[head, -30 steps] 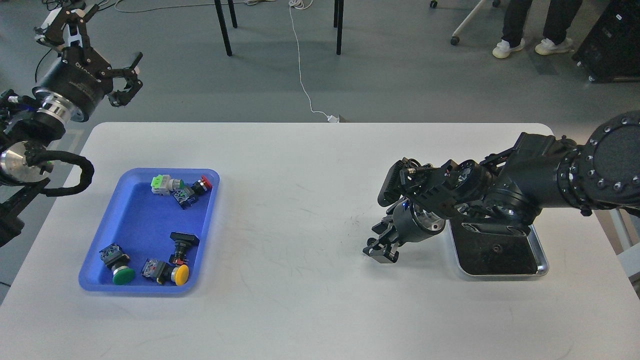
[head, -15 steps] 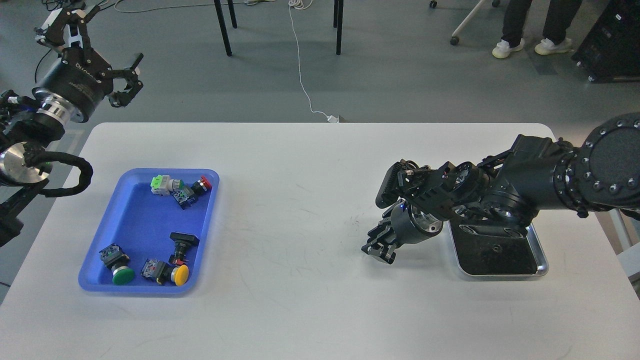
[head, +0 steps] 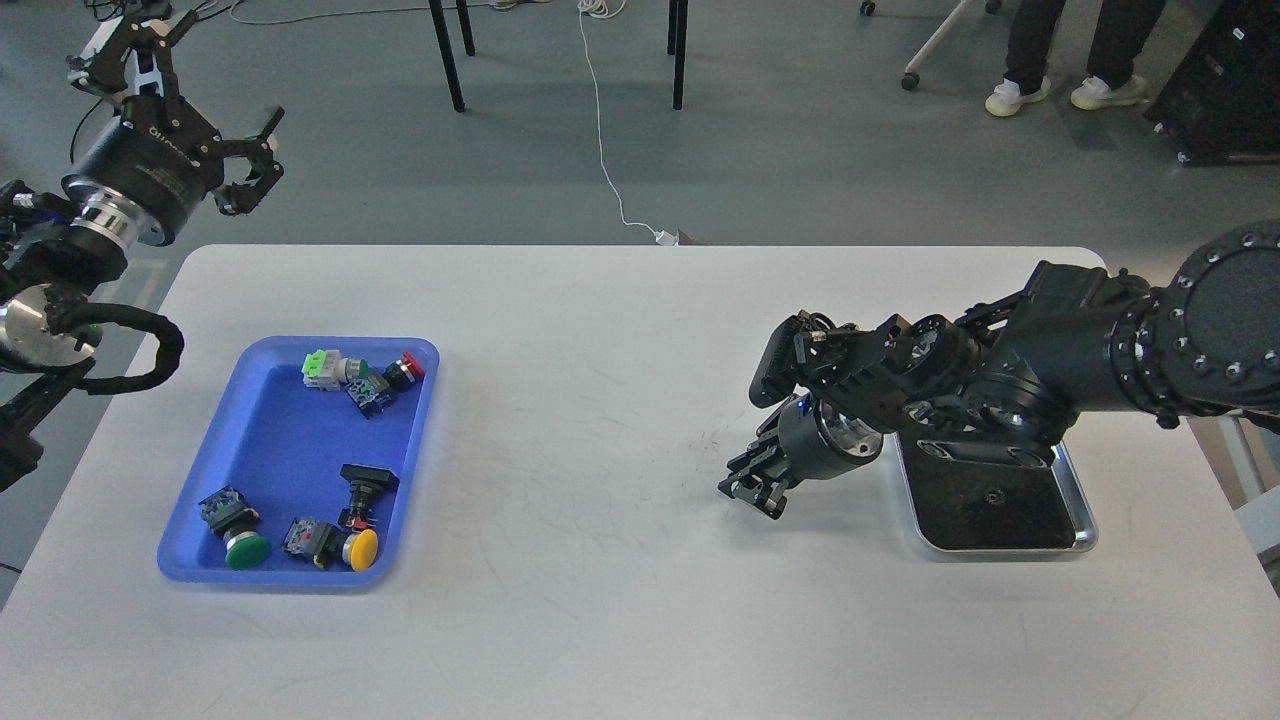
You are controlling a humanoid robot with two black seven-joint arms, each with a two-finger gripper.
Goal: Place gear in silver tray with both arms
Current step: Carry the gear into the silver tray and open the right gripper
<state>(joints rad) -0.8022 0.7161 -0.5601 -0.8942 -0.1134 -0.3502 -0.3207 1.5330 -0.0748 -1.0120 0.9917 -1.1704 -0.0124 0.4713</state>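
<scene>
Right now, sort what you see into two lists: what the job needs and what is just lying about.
Job:
- silver tray, on the table's right, partly under the right arm
- push-button parts in the blue tray
- left gripper, open, raised beyond the table
- right gripper, low over the table

Lying about:
- white cable on the floor
- chair legs
- someone's feet

The right gripper (head: 752,488) hangs left of the silver tray (head: 1085,528); the left gripper (head: 250,160) spreads beyond the table (head: 620,420).
</scene>
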